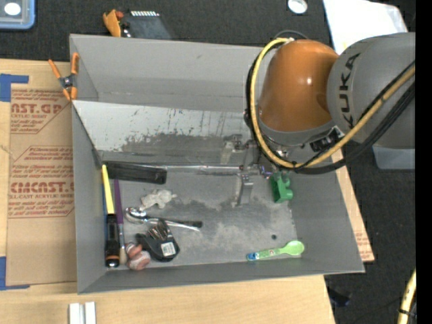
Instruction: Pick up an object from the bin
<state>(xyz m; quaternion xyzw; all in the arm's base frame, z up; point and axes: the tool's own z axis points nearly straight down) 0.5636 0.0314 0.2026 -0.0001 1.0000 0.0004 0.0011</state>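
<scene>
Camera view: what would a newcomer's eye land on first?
The arm's orange cover dominates the upper right, with the hand below it over bare bin floor near the middle. A green block shows just right of the hand, and a green plastic spoon lies by the near wall. A small heap fills the lower-left corner, a metal spoon and yellow pencil among it.

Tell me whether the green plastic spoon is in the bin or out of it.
In. The green spoon lies flat on the floor of the bin, by the near wall, within the rim.
</scene>
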